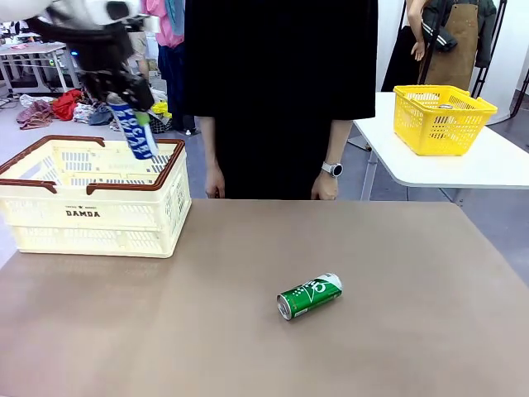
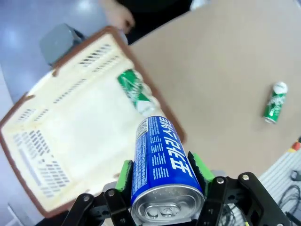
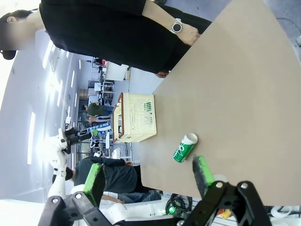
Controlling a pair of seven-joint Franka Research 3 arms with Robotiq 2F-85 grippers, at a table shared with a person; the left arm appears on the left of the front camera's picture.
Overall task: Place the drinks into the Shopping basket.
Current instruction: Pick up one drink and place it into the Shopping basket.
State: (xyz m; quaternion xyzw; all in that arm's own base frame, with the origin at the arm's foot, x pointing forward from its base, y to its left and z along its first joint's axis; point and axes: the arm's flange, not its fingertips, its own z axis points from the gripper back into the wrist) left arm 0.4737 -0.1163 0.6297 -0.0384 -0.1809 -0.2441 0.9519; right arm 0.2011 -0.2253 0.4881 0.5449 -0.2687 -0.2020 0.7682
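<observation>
- One blue can [image 1: 134, 128] with white lettering is pinched between my left jaws, green pads [image 2: 125, 175] pressed on both sides of it near its silver end
- From the front, that can hangs tilted over the open top of the Shopping basket [image 1: 95, 213], with its lower end at about the level of the brown rim
- I cannot tell whether the lower end is already below the rim
- Basket stands at the left side of the bench [image 1: 248, 347], cream with slotted walls and "DAMDA" on the side facing me
- Left wrist view looks down along the blue can into the basket; a green can [image 2: 134, 89] lies inside against one short wall
- Another green can [image 1: 309, 296] lies on its side on the bare bench near the middle, well apart from the basket and touching nothing
- My right jaws are spread wide with nothing between them, held off the bench; past them the right wrist view shows the loose green can and, farther off, the basket
- Person in black stands at the far edge of the bench, both hands down at the edge, a watch [image 1: 331, 169] on one wrist
- Small yellow basket [image 1: 442, 120] sits on a separate white table behind, to the right
</observation>
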